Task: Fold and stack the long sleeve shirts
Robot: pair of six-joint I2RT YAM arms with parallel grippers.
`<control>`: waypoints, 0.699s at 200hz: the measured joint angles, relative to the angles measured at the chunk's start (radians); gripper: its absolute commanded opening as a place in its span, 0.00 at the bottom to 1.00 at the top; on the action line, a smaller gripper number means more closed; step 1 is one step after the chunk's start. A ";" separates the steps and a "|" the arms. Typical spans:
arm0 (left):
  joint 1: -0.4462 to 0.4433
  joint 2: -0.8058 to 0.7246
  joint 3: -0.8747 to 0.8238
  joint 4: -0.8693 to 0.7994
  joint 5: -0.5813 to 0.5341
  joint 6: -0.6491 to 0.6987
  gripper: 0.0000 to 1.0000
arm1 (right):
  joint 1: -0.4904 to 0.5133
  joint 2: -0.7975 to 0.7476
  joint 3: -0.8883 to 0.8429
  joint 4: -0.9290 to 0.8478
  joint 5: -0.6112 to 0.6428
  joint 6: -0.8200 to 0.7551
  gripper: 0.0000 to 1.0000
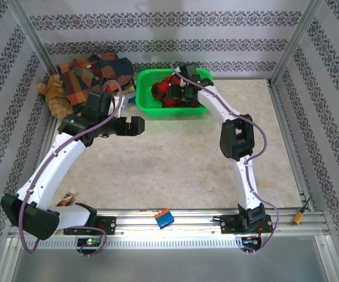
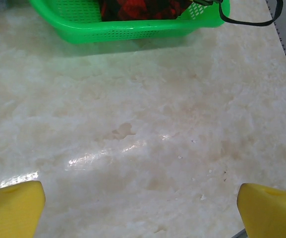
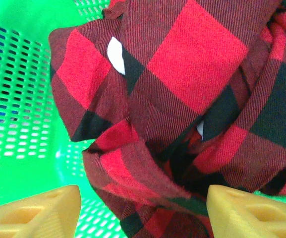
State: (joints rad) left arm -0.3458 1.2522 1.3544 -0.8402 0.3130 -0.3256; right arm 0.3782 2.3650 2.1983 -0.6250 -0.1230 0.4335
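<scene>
The right gripper (image 3: 143, 213) hangs inside the basket (image 3: 19, 99) with its two yellow fingertips (image 3: 38, 210) apart; a raised fold of the red-and-black shirt (image 3: 192, 74) lies between them, and nothing shows them clamped on it; whether the pads touch the cloth I cannot tell. The shirt is crumpled, not laid flat, so collar and hem cannot be picked out; a small white mark (image 3: 115, 55) shows on one red square. From the top camera, the right gripper (image 1: 181, 88) reaches down into the middle of the basket (image 1: 157, 111), which is green plastic with a perforated wall, and sits at the far side of the table (image 1: 175, 170), a little left of centre. The shirt (image 1: 164, 94) fills most of it, its heap running left to right along the basket's long side.

The left gripper (image 2: 143, 210) stands wide open over bare table (image 2: 147, 124), holding nothing; its wrist camera looks toward the basket (image 2: 133, 29), with red-and-black cloth (image 2: 143, 9) above the rim. From above, the left gripper (image 1: 135, 125) hangs just left of the basket's near corner, pointing right.

The folded shirts (image 1: 96, 70), in orange, brown, green and navy plaid, lie piled in the far left corner, just left of the basket; a teddy bear (image 1: 54, 94) lies against their left edge.
</scene>
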 measured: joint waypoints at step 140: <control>0.001 -0.090 -0.103 -0.004 -0.083 -0.035 0.99 | 0.039 0.055 0.263 0.032 0.081 -0.009 0.00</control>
State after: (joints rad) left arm -0.3450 1.1622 1.2510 -0.8440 0.2302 -0.3607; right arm 0.4171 2.4199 2.4611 -0.5926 -0.0422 0.4244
